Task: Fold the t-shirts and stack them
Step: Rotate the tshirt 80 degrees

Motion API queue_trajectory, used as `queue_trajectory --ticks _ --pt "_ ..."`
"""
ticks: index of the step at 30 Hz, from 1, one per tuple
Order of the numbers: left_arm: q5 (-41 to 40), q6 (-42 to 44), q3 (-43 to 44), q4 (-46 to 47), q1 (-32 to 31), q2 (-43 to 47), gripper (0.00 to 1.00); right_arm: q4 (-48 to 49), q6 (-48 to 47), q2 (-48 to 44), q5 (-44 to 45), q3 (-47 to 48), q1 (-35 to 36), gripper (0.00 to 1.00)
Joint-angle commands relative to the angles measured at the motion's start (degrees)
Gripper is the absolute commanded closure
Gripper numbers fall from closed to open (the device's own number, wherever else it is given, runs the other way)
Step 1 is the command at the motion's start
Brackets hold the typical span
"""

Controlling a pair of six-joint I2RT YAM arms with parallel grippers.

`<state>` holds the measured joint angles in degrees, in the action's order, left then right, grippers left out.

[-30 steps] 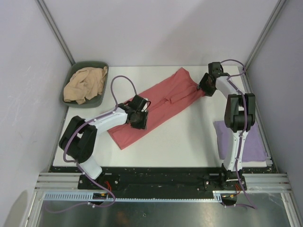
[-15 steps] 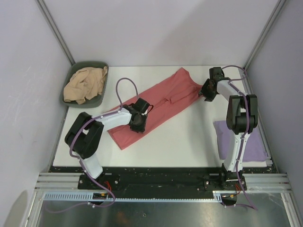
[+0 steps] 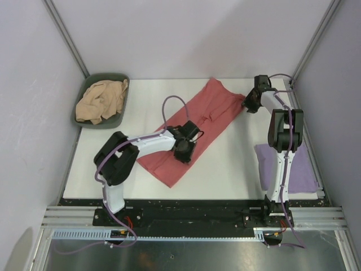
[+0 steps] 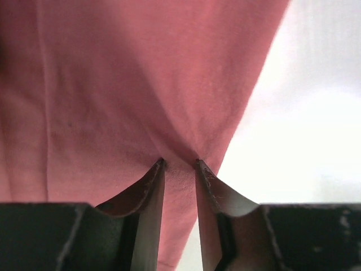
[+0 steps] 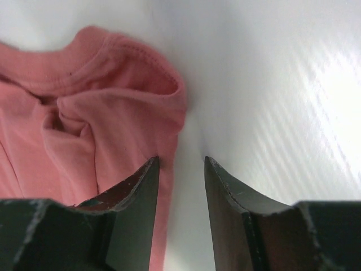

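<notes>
The salmon-red t-shirt (image 4: 113, 84) is soft, limp, light cotton, and it puckers where the left gripper (image 4: 180, 164) pinches a fold between its tips. The right gripper (image 5: 180, 161) stands parted. The shirt's stitched edge, just ahead-left, likely gives the firmest hold.

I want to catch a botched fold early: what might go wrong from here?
The left gripper pinches only a small pucker of the salmon-red t-shirt; a pull may slip it free. The right gripper, jaws apart, straddles just the shirt's edge, half over bare table; closing may catch little cloth. A one-sided hold could bunch the shirt.
</notes>
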<state>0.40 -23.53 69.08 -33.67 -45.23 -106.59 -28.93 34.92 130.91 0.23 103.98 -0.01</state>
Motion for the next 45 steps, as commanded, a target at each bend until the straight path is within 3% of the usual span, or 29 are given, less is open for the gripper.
queue_trajectory --ticks 1,9,14,17,20,26,32,37,45 --pt "7.8 -4.7 7.1 1.4 -5.2 -5.6 0.68 -1.6 -2.0 6.8 3.7 9.1 -2.2 0.56" --pt "13.6 -14.5 24.2 3.4 -10.0 -15.7 0.69 -11.9 -4.1 17.2 4.4 33.7 -3.0 0.48" --pt "14.2 -13.4 29.9 3.8 -10.1 -14.7 0.62 -13.9 -4.4 11.8 2.8 34.3 -2.9 0.45" --pt "13.1 -11.5 29.1 3.7 -10.0 -10.4 0.58 -17.2 -4.2 6.4 1.8 32.8 -2.0 0.45" --pt "8.9 -10.7 22.4 3.9 -9.4 -2.8 0.56 -17.5 -3.7 -3.7 1.0 23.5 0.5 0.45" --pt "-2.9 -14.3 1.3 5.7 -3.3 15.0 0.58 -5.4 1.2 -31.9 -4.9 -18.8 7.4 0.45" --pt "-6.1 -15.0 -12.6 7.3 5.8 23.7 0.6 -1.6 7.2 -48.1 -7.4 -44.6 20.6 0.49" --pt "-8.1 -15.6 -17.5 8.9 10.5 26.0 0.65 1.6 15.2 -54.4 -7.8 -56.7 32.8 0.5" --pt "-9.9 -16.9 -23.0 11.0 13.4 24.8 0.78 3.0 20.3 -52.8 -6.0 -61.0 44.1 0.51"
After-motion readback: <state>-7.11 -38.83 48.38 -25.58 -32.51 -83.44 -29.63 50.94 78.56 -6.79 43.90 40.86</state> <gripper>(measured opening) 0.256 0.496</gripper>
